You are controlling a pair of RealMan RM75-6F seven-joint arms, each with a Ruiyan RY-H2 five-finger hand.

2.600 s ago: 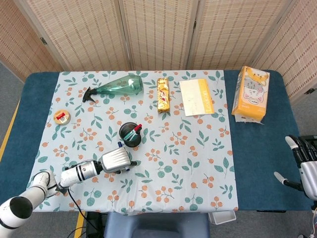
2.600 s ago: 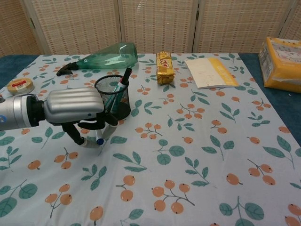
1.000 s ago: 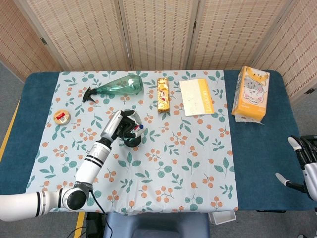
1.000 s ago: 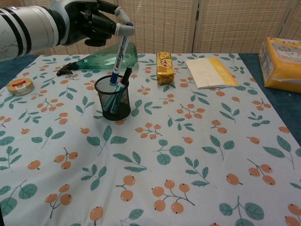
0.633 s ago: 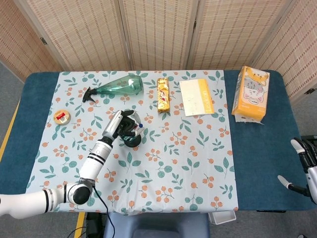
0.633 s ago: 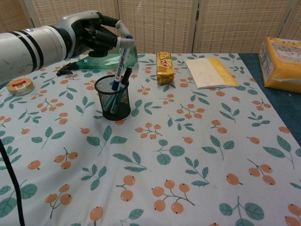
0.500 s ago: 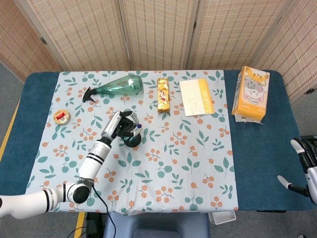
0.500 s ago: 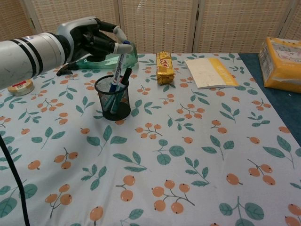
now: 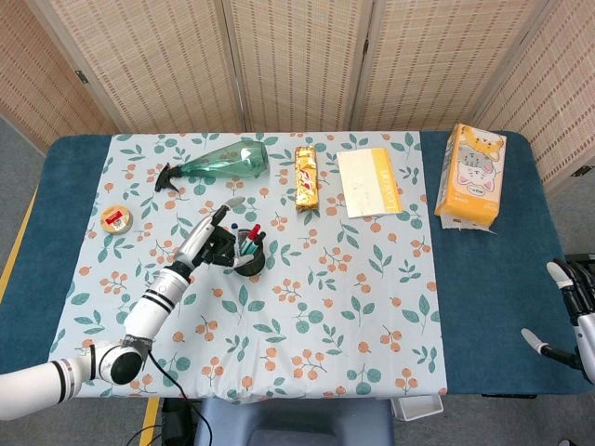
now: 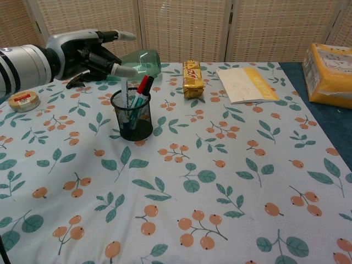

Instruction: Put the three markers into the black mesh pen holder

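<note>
The black mesh pen holder [image 9: 247,255] [image 10: 132,115] stands upright left of the cloth's middle. Markers [image 9: 251,238] [image 10: 141,88] stick up out of it, among them a red-capped and a blue-capped one; I cannot count them surely. My left hand [image 9: 210,243] [image 10: 85,55] hovers just left of the holder's rim with its fingers [image 10: 124,71] spread and nothing in it. Low at the far right, off the table's edge, my right hand [image 9: 575,311] is empty with its fingers apart.
A green spray bottle [image 9: 218,161] [image 10: 132,63] lies behind the holder. A gold packet [image 9: 307,177], a yellow-edged notebook [image 9: 369,181] and an orange tissue box [image 9: 471,175] line the back. A tape roll [image 9: 117,219] sits at the left.
My left hand has let go of the blue-capped marker, which now stands in the holder. The hand has opened and risen higher above the table.
</note>
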